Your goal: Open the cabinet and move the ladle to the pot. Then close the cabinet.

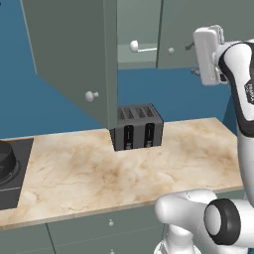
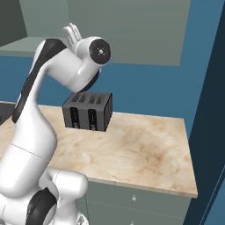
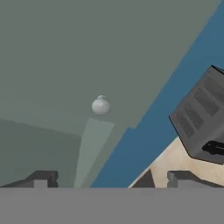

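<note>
The tool point(image 3: 107, 179) is spread wide and grasps nothing. The cabinet point(image 1: 74, 54) has its left door swung open; the right door, with its knob point(image 3: 100, 105), is straight ahead of the tool. The ladle point(image 1: 141, 48) lies on the shelf inside. I think the tool should go around the closed door, come over the thin handle, then clench.

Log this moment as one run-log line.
cabinet: left door swung open, right shut | ladle: on shelf inside | claw: open, empty, facing right door knob | pot: at counter's left end
</note>
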Robot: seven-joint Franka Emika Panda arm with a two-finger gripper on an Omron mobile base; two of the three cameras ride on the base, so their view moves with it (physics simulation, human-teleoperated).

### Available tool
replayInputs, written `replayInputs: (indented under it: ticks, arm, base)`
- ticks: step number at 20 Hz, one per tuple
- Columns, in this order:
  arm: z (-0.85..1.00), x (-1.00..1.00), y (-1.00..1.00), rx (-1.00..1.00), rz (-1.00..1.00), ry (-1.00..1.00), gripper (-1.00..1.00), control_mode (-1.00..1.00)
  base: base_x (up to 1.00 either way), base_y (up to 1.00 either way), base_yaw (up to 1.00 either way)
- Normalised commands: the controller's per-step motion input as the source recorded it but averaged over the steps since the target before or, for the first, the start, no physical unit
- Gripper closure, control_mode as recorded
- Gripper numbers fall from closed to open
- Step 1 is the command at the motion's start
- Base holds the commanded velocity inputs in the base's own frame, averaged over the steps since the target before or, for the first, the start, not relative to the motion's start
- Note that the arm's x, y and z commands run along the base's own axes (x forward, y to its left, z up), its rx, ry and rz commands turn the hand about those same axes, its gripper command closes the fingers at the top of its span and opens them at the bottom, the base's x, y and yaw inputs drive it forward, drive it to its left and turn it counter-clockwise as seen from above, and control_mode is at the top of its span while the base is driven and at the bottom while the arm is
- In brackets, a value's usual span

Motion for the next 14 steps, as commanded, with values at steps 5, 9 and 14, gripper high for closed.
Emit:
replayInputs:
  ticks: [5,9,14]
  arm:
    - [-0.15,0.37,-0.09,0.15,-0.06,0.24,-1.00,-1.00]
    - [-0.05,0.27,0.00,0.17,-0.01,0.15,-1.00,-1.00]
    - [0.00,0.08,0.00,0.12,0.00,0.01,-1.00,-1.00]
  base:
    - [0.00,0.00,0.00]
    - [0.00,0.00,0.00]
    - [0.00,0.00,0.00]
